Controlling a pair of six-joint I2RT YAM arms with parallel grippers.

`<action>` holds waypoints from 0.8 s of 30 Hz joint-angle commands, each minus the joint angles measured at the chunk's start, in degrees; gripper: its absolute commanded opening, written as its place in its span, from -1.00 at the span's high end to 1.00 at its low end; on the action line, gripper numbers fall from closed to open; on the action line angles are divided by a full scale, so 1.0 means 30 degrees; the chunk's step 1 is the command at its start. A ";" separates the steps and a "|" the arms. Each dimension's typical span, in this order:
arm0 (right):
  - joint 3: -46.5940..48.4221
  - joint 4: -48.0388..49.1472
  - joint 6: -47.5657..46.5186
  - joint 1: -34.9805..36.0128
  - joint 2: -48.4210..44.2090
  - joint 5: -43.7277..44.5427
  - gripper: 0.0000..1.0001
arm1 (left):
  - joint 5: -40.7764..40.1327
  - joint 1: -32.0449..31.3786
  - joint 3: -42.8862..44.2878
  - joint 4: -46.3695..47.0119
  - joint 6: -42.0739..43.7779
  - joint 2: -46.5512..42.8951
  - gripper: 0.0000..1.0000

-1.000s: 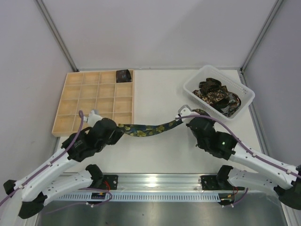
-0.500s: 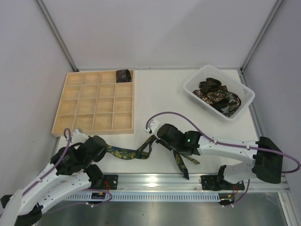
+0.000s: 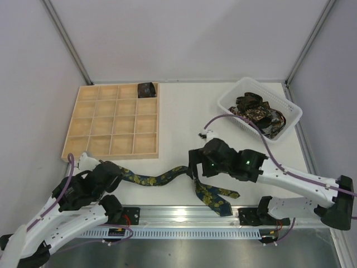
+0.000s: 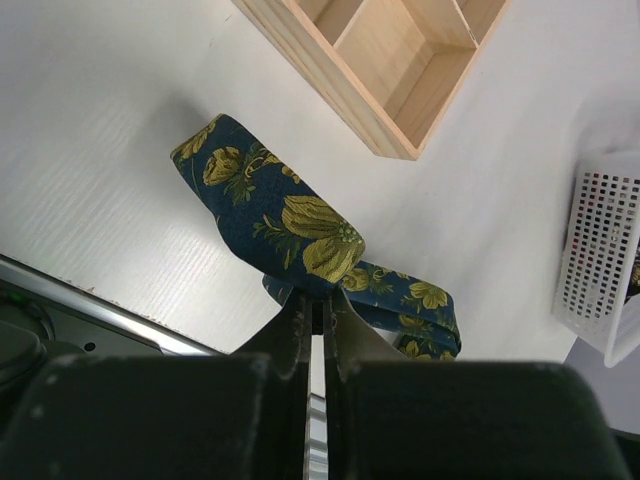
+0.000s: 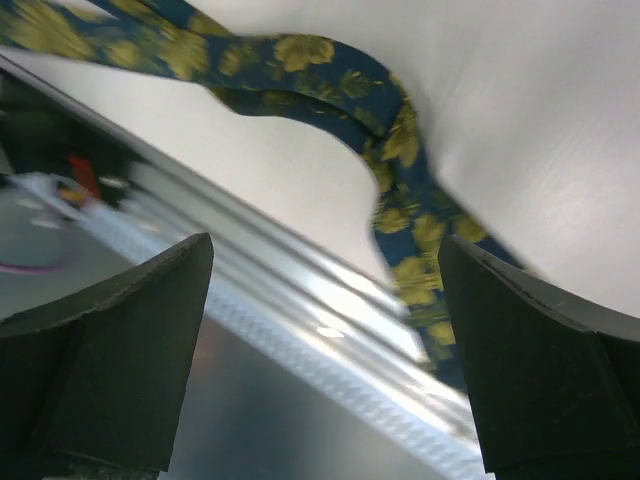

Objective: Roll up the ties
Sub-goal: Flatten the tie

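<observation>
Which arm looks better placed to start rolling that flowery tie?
Probably left: the left gripper is shut on one end of the navy tie; the right gripper hangs open above it, holding nothing.

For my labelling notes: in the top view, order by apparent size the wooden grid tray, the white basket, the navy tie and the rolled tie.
1. wooden grid tray
2. white basket
3. navy tie, long but narrow
4. rolled tie

My right claw point(image 5: 322, 330) has let go of the tie point(image 3: 162, 178) and swung inward; it now hangs spread above the free end. My left claw point(image 4: 312, 303) drew back, pinched end with it. The tie, once stretched between us, lies slack.
</observation>
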 commanded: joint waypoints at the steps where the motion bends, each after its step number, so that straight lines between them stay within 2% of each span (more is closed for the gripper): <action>1: -0.0207 -0.0582 0.8876 -0.1133 -0.1531 -0.2744 -0.99 | -0.0817 0.0086 0.0926 -0.2205 0.0478 0.0517 0.99; 4: -0.2196 0.0358 1.5638 -0.2186 -0.3259 -0.2309 -0.92 | -0.0817 0.0115 0.1073 -0.2235 0.0682 0.0401 0.99; 5: -0.3015 0.2274 1.7660 -0.2247 -0.3902 -0.2075 -0.89 | -0.0875 0.0115 0.1103 -0.2235 0.0886 0.0255 0.99; 6: -0.5169 0.3569 2.2495 -0.2074 -0.5068 -0.0739 -0.92 | -0.0846 0.0115 0.1103 -0.2235 0.0946 0.0196 0.99; 8: -0.6737 0.4926 2.8224 0.0058 -0.5781 0.1926 -0.98 | -0.0671 0.0115 0.1103 -0.2177 0.1034 -0.0154 0.99; 9: -0.7353 0.4843 3.2607 0.1111 -0.5406 0.4841 -1.00 | -0.0641 0.0115 0.1103 -0.2176 0.1093 -0.0301 0.99; 10: -0.7272 0.4494 3.4159 0.2078 -0.4938 0.5827 -0.99 | -0.0583 0.0115 0.1103 -0.2176 0.1210 -0.0390 0.99; 13: -0.6135 0.3877 3.5398 0.2523 -0.2397 0.6978 -0.99 | -0.0087 0.0115 0.1103 -0.2146 0.1941 -0.0654 0.99; 19: -0.5864 0.6589 4.0027 0.4780 0.2410 0.9906 -0.99 | 0.0325 0.0115 0.1307 -0.2206 0.2469 -0.0977 0.98; 21: -0.5545 0.7447 4.0063 0.4812 0.3410 0.9851 -0.99 | 0.0647 0.0115 0.1599 -0.1653 0.3140 -0.0773 0.96; 24: -0.3817 0.6893 4.0093 0.4871 0.5520 1.0844 -1.00 | 0.0969 0.0115 0.1834 -0.1473 0.4285 -0.0479 0.95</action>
